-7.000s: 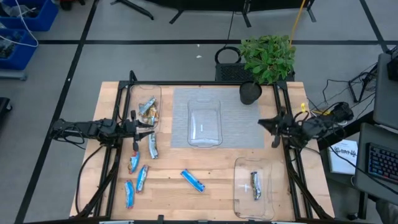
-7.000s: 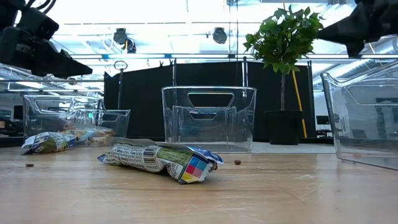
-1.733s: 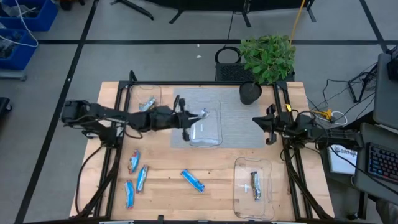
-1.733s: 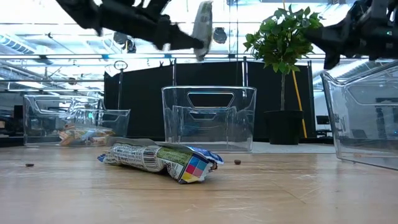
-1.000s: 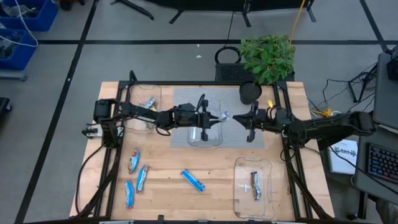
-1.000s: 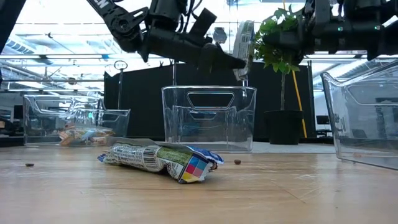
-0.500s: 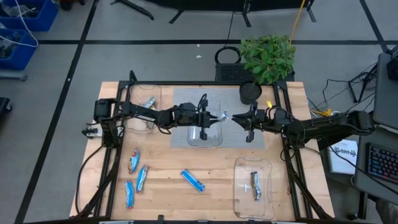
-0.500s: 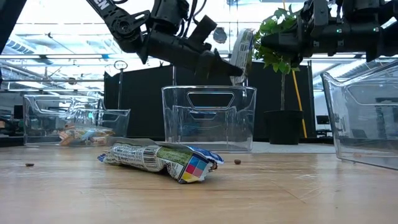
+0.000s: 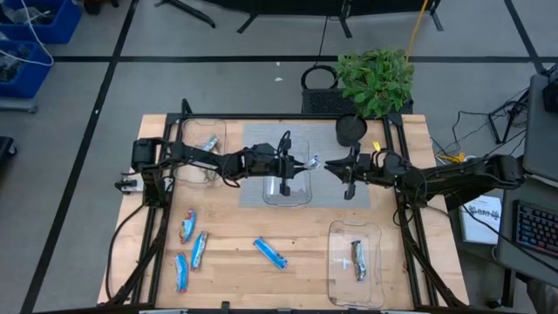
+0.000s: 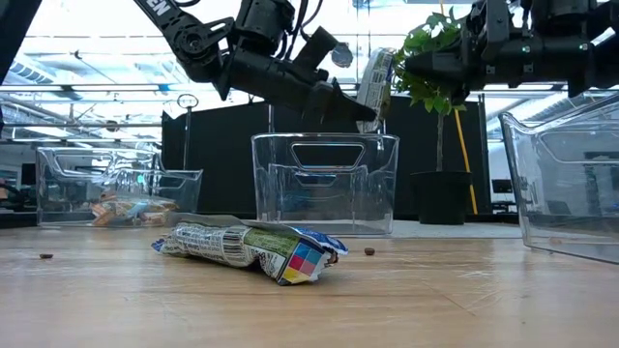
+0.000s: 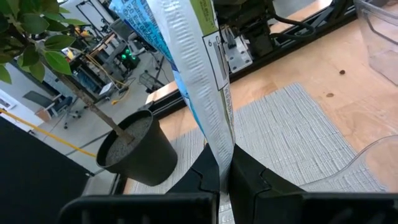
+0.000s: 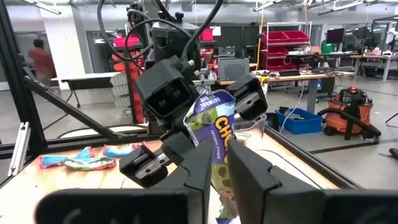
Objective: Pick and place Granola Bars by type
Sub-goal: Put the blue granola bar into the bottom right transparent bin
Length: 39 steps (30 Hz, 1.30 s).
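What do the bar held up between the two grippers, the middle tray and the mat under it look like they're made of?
The bar: seemingly thin plastic film, glossy and printed, with a crimped seam. The middle tray: clear hard plastic; the dark backdrop shows through its walls. The mat: grey, apparently woven, judging by the fine ribbed lines in the left wrist view; fabric or vinyl, unclear.

Both arms reach inward above mid-table; the left gripper [image 9: 307, 163] is clamped, and the right gripper [image 9: 331, 166] faces it, fingertips almost meeting.
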Motion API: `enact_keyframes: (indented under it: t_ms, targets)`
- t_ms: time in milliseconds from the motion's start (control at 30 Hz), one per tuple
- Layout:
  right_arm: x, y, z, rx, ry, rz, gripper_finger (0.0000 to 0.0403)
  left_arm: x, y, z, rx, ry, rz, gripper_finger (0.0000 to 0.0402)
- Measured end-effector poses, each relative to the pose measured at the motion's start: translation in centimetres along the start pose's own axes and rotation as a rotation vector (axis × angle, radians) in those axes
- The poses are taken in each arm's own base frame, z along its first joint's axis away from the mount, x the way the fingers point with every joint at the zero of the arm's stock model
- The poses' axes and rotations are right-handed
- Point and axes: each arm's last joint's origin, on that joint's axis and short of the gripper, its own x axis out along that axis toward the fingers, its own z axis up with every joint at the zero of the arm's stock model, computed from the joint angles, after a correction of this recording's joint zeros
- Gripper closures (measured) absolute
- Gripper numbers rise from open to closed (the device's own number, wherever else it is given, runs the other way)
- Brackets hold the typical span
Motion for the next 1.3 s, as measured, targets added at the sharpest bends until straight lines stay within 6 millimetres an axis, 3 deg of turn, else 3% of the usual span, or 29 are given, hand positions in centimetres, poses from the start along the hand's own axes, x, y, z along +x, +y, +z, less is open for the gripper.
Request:
enact_keyframes:
  t_ms: [333,500,733,1033,1300]
  targets:
    - [0.4,0.0,-0.3,0.015,-0.002,0.001,0.0230,0.0,0.0,0.0,-0.009,0.001,0.001,0.0389]
    - [0.6,0.1,-0.1,0.020,-0.045,0.003,0.0194,0.0,0.1,0.0,-0.010,0.001,0.002,0.0389]
    - [1.0,0.1,-0.2,0.022,-0.067,0.005,0.0193,0.0,0.1,0.0,-0.012,-0.003,0.000,0.0389]
    - [3.4,0.4,0.4,-0.009,-0.048,0.002,0.0195,0.0,0.2,0.1,-0.026,-0.016,0.004,0.0389]
    - [3.5,0.3,0.5,-0.006,-0.055,0.000,0.0209,0.0,0.2,0.0,-0.025,-0.015,0.001,0.0389]
